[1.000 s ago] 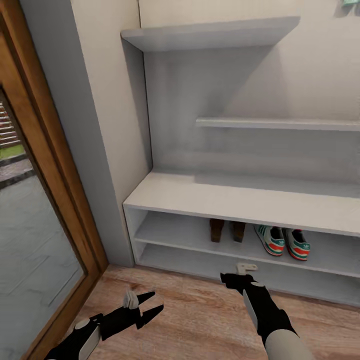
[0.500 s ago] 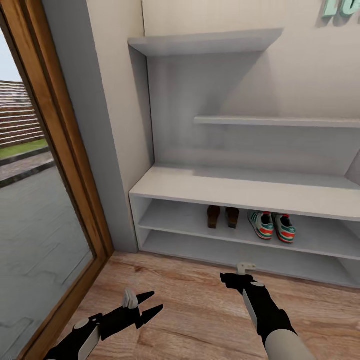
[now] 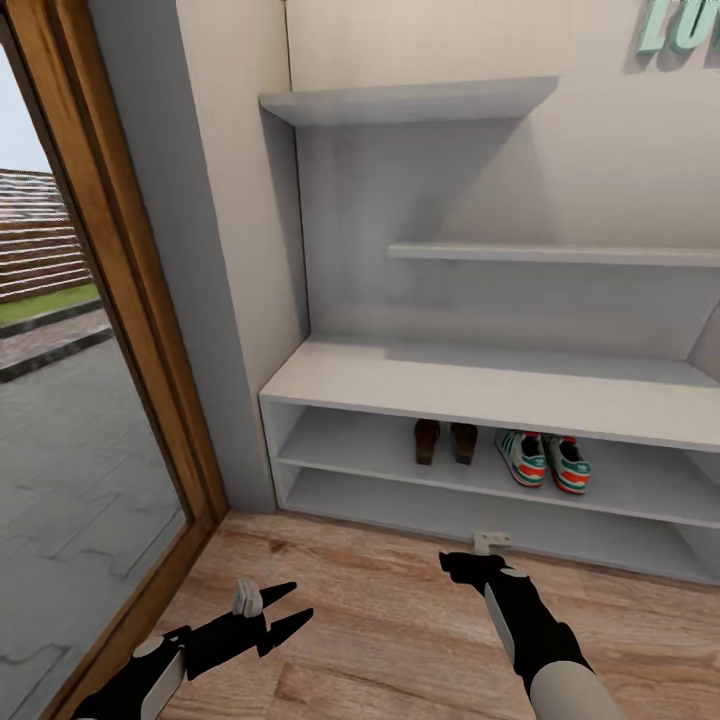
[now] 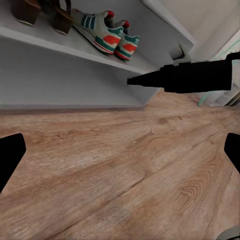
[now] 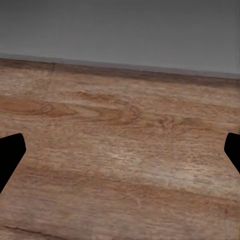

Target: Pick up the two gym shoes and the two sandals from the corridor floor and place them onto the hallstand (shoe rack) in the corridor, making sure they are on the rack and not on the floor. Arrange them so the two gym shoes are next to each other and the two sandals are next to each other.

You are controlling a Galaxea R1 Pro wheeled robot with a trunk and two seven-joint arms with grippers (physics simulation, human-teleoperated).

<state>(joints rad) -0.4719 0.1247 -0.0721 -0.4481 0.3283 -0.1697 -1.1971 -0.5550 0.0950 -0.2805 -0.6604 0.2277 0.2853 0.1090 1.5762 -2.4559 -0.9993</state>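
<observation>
Shoes on the rack's upper low shelf
White green-striped sneakers (image 3: 545, 461) sit beside brown sandals (image 3: 445, 441), lower centre; both pincers, left (image 3: 268, 612) and right (image 3: 462, 561), gape wide, empty.

Not much to read from where I'm at: just teal raised letters (image 3: 680, 25) on the wall (image 3: 620, 150), cut off at the frame edge (looks like "LO", can't tell more).

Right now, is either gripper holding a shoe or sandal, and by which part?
Nothing is held: the left gripper and right gripper are both open, empty, over the floor.
</observation>
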